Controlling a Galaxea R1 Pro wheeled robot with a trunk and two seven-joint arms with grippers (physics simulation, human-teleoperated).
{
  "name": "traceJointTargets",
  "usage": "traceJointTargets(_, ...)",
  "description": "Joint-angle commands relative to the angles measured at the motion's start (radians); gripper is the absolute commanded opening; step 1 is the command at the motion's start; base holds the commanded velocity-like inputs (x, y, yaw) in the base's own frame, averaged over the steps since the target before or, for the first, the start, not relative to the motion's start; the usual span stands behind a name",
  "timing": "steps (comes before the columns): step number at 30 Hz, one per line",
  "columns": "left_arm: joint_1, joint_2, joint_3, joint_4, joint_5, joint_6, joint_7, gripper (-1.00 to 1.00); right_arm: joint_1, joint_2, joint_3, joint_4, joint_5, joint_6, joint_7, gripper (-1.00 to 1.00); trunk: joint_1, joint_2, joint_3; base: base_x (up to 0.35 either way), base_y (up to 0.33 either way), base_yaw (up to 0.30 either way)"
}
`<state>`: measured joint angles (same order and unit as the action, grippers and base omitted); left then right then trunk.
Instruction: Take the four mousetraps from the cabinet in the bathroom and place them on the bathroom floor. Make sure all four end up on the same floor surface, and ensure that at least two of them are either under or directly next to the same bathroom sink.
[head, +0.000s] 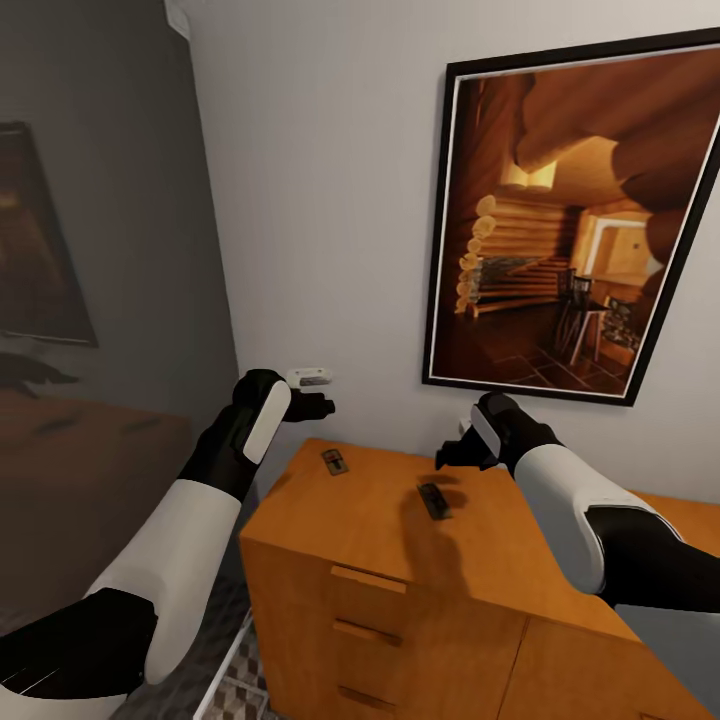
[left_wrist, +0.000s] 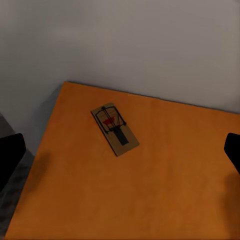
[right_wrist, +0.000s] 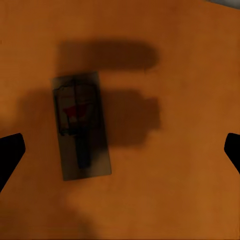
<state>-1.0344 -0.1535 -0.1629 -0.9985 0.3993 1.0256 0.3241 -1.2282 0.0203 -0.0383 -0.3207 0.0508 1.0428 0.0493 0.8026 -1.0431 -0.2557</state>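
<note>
Two mousetraps lie flat on top of an orange-brown wooden chest of drawers (head: 500, 560). One mousetrap (head: 335, 461) (left_wrist: 116, 129) is near the far left corner. My left gripper (head: 320, 392) (left_wrist: 121, 154) hovers open above that corner, with nothing between its fingers. The other mousetrap (head: 433, 500) (right_wrist: 80, 125) lies mid-top in the shadow of my right gripper (head: 450, 450) (right_wrist: 121, 151), which hangs open just above it. A strip of the cube-patterned bathroom floor (head: 238, 692) shows beside the chest. The bathroom sink is out of view.
The chest stands against a white wall with a large black-framed log-cabin picture (head: 570, 220) above it. A grey wall (head: 110, 250) closes the left side, with a low brown surface (head: 80, 450) below. Drawer fronts (head: 370, 630) face me.
</note>
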Motion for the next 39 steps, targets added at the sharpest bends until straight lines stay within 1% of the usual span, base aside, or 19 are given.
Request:
traceJointTargets(1, -0.001, 0.000, -0.001, 0.000, 0.010, 0.002, 0.010, 1.00, -0.001, 0.000, -0.004, -0.001, 0.006, 0.004, 0.005, 1.00, 0.000, -0.001, -0.001, 0.000, 0.000, 0.156)
traceJointTargets(10, -0.001, 0.000, -0.001, -0.001, 0.009, 0.002, 0.010, 1.00, -0.001, 0.000, -0.004, -0.001, 0.006, 0.004, 0.005, 1.00, 0.000, -0.001, -0.001, 0.000, 0.000, 0.086)
traceJointTargets(15, -0.001, -0.002, -0.002, 0.000, 0.008, 0.001, 0.013, 1.00, -0.001, -0.001, -0.004, -0.001, 0.006, 0.004, 0.006, 1.00, 0.000, -0.001, -0.001, 0.020, 0.000, 0.013)
traceJointTargets(25, -0.001, -0.003, -0.004, 0.010, 0.008, -0.001, 0.015, 1.00, -0.001, -0.002, -0.002, 0.000, 0.006, 0.004, 0.006, 1.00, 0.000, -0.001, -0.001, 0.126, -0.028, 0.003)
traceJointTargets(39, -0.001, -0.003, -0.004, 0.013, 0.009, -0.001, 0.015, 1.00, -0.001, 0.001, -0.006, 0.008, 0.003, 0.004, 0.005, 1.00, 0.000, -0.001, -0.001, 0.018, -0.006, 0.000)
